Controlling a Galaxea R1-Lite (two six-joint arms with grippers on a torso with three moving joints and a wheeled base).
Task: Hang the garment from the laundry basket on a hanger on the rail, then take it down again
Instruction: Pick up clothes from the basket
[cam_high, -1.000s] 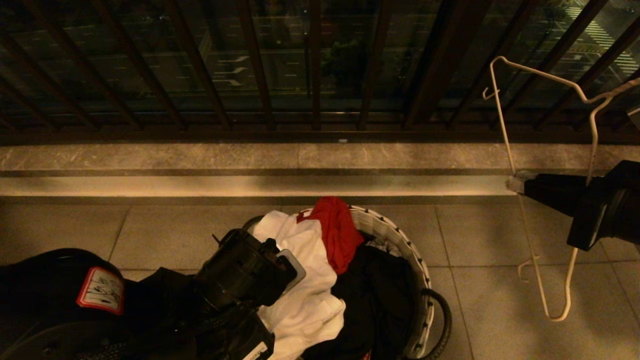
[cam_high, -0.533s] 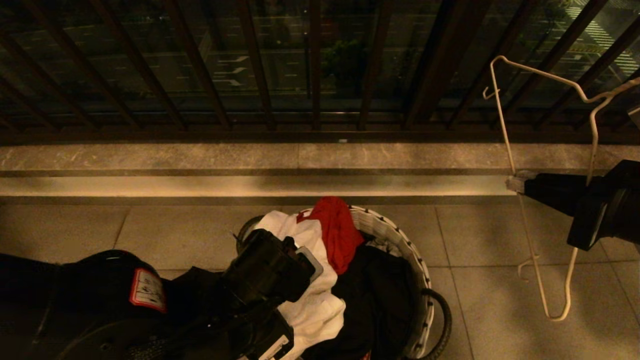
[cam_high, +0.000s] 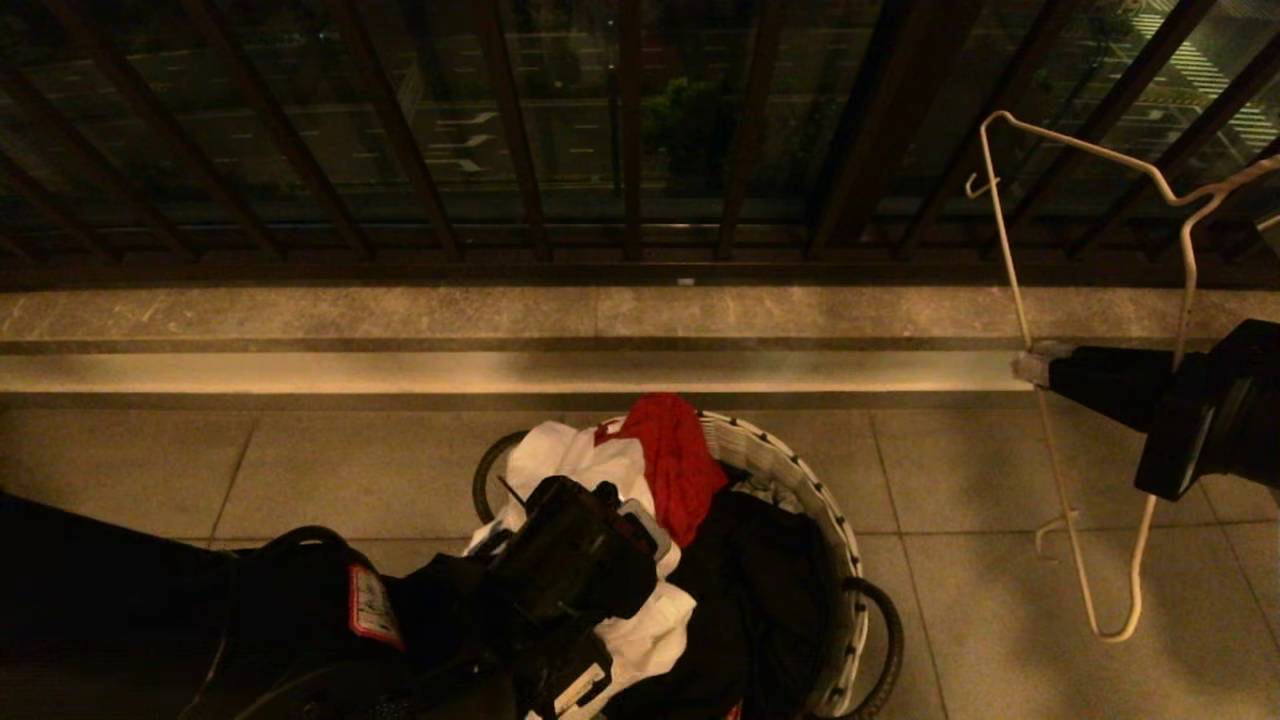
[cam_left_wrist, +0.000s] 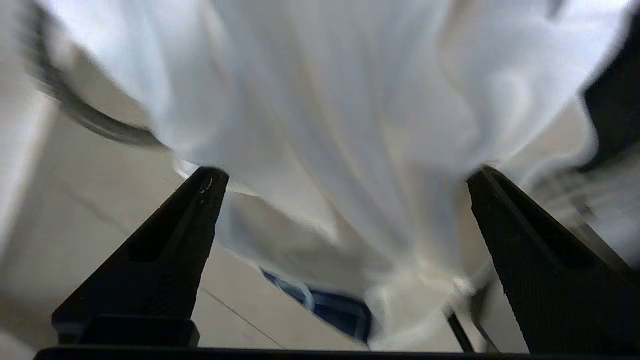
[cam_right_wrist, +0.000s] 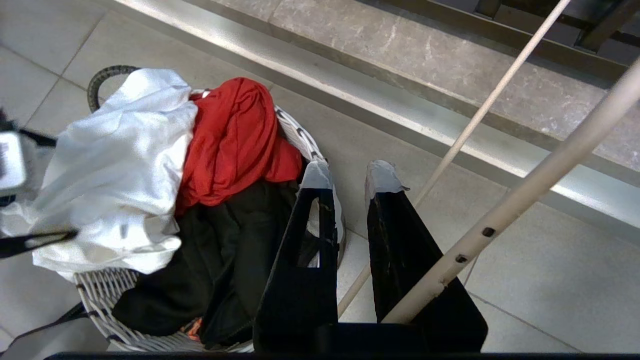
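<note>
The white garment (cam_high: 560, 455) lies on top of the clothes in the round woven laundry basket (cam_high: 790, 465). My left gripper (cam_left_wrist: 345, 175) is down on it, open, with white folds (cam_left_wrist: 340, 125) between its fingers and a bit of dark blue print (cam_left_wrist: 325, 305) showing below. Out to the right, above the floor, my right gripper (cam_high: 1030, 368) is shut on the white hanger (cam_high: 1010, 270). In the right wrist view the hanger's thin straight wire (cam_right_wrist: 480, 115) runs behind the right finger. The rail is out of view.
A red cloth (cam_high: 675, 465) and a black cloth (cam_high: 760, 590) share the basket beside the garment. A stone kerb (cam_high: 500, 315) and the dark railing of bars (cam_high: 630, 130) close off the far side. Floor tiles (cam_high: 980, 600) lie under the hanger.
My left arm has swung right and down over the basket, and its open gripper now sits on the white garment, which has bunched up. The right arm and hanger have not moved.
</note>
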